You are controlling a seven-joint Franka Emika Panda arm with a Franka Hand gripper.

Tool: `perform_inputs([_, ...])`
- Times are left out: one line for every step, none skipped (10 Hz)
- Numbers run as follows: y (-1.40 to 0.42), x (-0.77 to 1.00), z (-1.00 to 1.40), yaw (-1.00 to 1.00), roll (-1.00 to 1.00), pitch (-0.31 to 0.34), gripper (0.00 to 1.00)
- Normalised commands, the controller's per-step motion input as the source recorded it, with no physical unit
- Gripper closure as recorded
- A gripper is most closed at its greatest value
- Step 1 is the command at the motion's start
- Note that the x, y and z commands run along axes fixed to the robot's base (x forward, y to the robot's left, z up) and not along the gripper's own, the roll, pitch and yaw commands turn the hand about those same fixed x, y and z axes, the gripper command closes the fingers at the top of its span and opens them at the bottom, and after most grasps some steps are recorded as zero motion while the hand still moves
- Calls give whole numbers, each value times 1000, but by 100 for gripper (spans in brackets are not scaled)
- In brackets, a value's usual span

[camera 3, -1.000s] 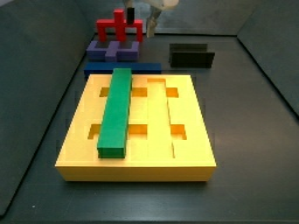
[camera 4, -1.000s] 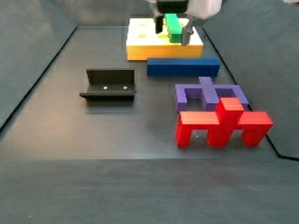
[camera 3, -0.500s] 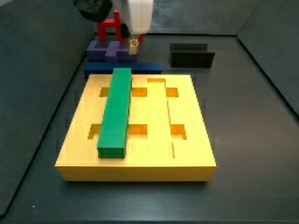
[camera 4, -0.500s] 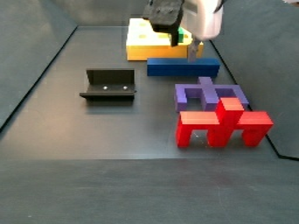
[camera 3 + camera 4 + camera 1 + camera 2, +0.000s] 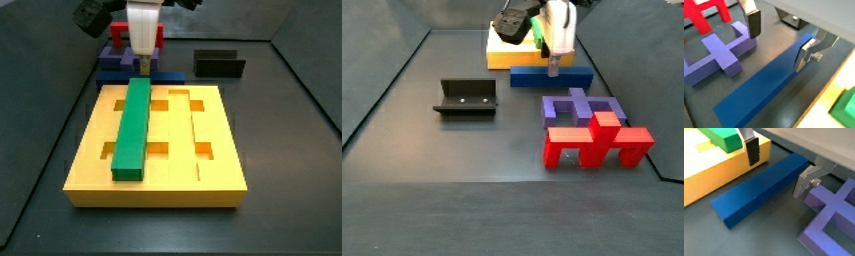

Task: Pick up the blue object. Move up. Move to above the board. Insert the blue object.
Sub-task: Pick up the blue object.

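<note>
The blue object (image 5: pixel 136 76) lies flat on the floor against the far end of the board (image 5: pixel 214 160); both side views show it (image 5: pixel 552 77). My gripper (image 5: pixel 139 62) is open and low over the bar (image 5: pixel 553 64). In both wrist views the silver fingers (image 5: pixel 753 24) (image 5: pixel 803 182) straddle the bar (image 5: pixel 767 90) (image 5: pixel 757 190), one on each side, with gaps to it. The gripper (image 5: pixel 779 39) (image 5: pixel 777 166) holds nothing. The yellow board (image 5: pixel 711 170) lies along one side of the bar.
A green bar (image 5: pixel 131 125) lies in a groove of the board. A purple block (image 5: pixel 583 108) with a red piece (image 5: pixel 596 142) stands beside the blue bar. A black fixture (image 5: pixel 466 97) stands apart on the floor (image 5: pixel 221 63).
The gripper has come down from high above the far end and now sits low, with its fingers astride the blue bar. The bar has not moved.
</note>
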Motion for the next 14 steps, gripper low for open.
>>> perform_inputs([-94, -11, -171, -163, 0, 0, 0])
perform_inputs([-97, -60, -297, -217, 36, 0, 0])
perform_inputs([-14, -269, -340, -89, 64, 0, 0])
perform_inputs([0, -309, -311, 17, 79, -51, 0])
perform_inputs([0, -154, -263, 0, 127, -9, 0])
perform_inputs([-31, -131, -149, 0, 154, 0, 0])
perform_inputs([-77, -54, -134, -3, 146, 0, 0])
perform_inputs([-77, 29, -211, 0, 163, 6, 0])
perform_inputs([0, 49, -203, 11, 170, 33, 0])
perform_inputs([0, 51, -171, 60, 144, 31, 0])
perform_inputs([0, 0, -186, 23, 107, 0, 0])
perform_inputs([0, 0, -146, 0, 80, 0, 0])
perform_inputs([0, 0, -123, 0, 71, 0, 0])
perform_inputs([0, 0, -140, 0, 63, 0, 0])
